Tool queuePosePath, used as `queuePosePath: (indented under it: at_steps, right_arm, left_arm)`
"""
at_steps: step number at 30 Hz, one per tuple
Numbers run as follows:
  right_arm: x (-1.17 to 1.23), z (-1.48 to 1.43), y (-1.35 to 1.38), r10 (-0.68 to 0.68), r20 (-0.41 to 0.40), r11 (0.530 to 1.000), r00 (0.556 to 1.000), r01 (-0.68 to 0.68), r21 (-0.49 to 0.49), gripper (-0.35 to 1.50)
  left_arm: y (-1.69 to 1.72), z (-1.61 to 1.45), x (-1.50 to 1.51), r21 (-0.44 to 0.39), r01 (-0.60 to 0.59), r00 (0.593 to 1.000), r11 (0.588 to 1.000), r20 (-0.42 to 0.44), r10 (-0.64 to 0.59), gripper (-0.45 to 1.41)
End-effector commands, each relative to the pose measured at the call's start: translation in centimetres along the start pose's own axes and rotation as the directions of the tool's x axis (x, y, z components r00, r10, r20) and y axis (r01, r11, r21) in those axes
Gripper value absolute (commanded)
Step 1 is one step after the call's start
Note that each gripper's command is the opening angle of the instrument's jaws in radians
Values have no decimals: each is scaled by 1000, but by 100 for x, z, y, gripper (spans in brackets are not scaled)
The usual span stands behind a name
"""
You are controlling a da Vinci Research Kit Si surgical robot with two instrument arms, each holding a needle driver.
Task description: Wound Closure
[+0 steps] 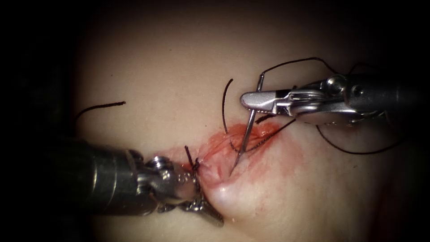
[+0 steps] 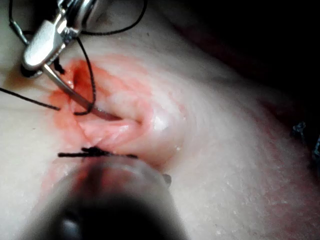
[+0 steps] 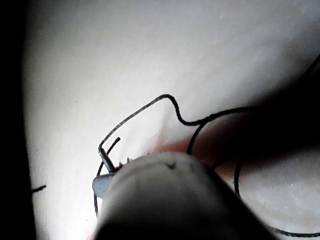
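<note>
My right tool [image 1: 245, 99] comes in from the right, its jaws shut on the curved needle [image 1: 245, 134] close to the tail. The needle points steeply down. Its tip meets the tissue at the red cut [image 1: 224, 150], just right of a tied stitch [image 1: 195, 165]; how deep it sits I cannot tell. Black thread [image 1: 358, 152] loops from the tail around the right tool. My left tool [image 1: 210, 210] lies low on the left, shut on a raised fold of tissue [image 1: 221, 192] beside the stitch. The left wrist view shows the right tool [image 2: 35, 60], needle [image 2: 75, 97] and fold [image 2: 155, 125].
A loose cut end of thread [image 1: 101, 106] lies on the pale tissue at the left. Another thread end [image 1: 225, 103] curves up from the cut. Red fluid [image 1: 286, 152] stains the tissue around the cut. In the right wrist view the thread [image 3: 170, 100] loops over pale tissue.
</note>
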Motion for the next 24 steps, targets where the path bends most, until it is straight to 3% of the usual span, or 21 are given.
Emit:
queuePosePath:
  at_steps: [1, 24]
  right_arm:
    - [3, 9, 2, -3, 3, 1000, 1000, 3, 1, -35]
    - [-4, 21, -4, 3, 20, 999, 1000, -4, 46, -35]
  left_arm:
    - [-3, 7, 1, 0, 0, 1000, 1000, 0, 0, -45]
    - [-3, 6, 1, -1, 0, 1000, 1000, 0, 0, -45]
